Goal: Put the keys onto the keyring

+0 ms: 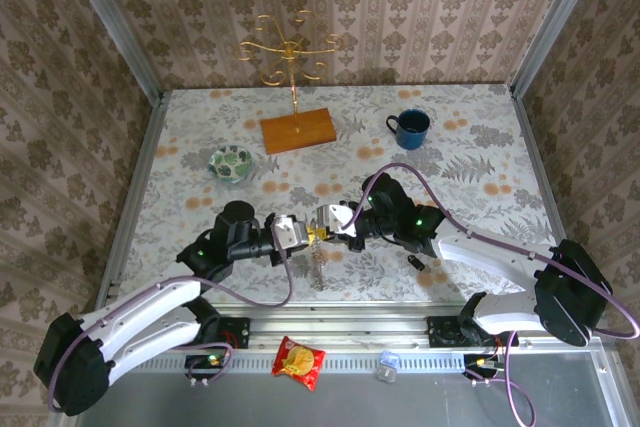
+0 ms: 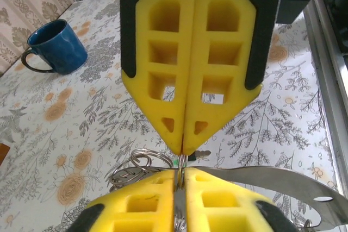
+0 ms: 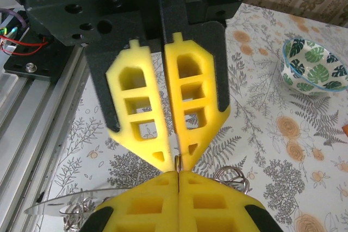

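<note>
Yellow foam pads meet tip to tip above the counter [image 1: 470, 177]. My left tool [image 2: 180, 176] has its pads almost together, and a thin edge of metal stands between them. I judge this is the keyring [image 2: 272, 180], because its flat grey band runs out from the pads toward the rail. I think I hold it free of the counter so that a key can slide onto the band.

My right tool [image 3: 178, 176] is closed fully and points straight at the left one. At its tips there is a speck of green, which I take for the green key [image 2: 176, 162], pinched there to be brought to the band. Whether the key is already on the band I cannot tell; it is too small.

Some wire rings [image 2: 136, 162] show just beside the tips; I cannot tell if they hang or lie.

Further out, the black key [image 1: 420, 263] lies on the counter near my right arm, I judge for its turn. The mug [image 2: 57, 47] and the bowl [image 3: 315, 66] stand well apart, so nothing is in the way.
</note>
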Controlling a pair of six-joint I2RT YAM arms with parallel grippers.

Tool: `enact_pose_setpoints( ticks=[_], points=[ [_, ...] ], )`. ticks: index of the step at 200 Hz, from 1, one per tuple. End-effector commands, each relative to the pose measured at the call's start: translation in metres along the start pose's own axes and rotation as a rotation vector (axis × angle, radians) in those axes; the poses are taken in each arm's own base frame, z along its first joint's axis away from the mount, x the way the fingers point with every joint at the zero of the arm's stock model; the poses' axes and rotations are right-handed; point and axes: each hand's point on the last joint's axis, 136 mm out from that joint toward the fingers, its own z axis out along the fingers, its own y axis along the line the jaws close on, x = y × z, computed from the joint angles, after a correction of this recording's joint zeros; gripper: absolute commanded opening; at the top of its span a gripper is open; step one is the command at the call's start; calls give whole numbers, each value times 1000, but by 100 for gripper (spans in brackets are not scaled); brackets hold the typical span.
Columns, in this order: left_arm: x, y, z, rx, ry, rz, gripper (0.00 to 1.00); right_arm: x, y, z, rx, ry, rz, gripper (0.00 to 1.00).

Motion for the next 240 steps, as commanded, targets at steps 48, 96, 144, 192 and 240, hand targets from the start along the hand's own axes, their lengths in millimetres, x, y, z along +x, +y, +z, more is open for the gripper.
enact_pose_setpoints(
  ticks=[48, 96, 144, 192, 240],
  points=[
    [-4, 5, 6, -45, -99, -34, 18, -13, 2, 4, -21, -77, 18, 0],
    [-12, 9, 3, -64, -157, -48, 18, -9, 4, 5, -23, -69, 21, 0],
    [-16, 10, -2, -62, -175, -56, 0, -8, -6, -2, 33, -65, 53, 15],
    [-16, 15, -5, -87, -114, -51, 0, 13, -34, -44, 284, -59, 259, 41],
    [-12, 19, -1, -88, 11, -21, 0, 27, -20, -49, 280, -39, 469, 40]
  ],
)
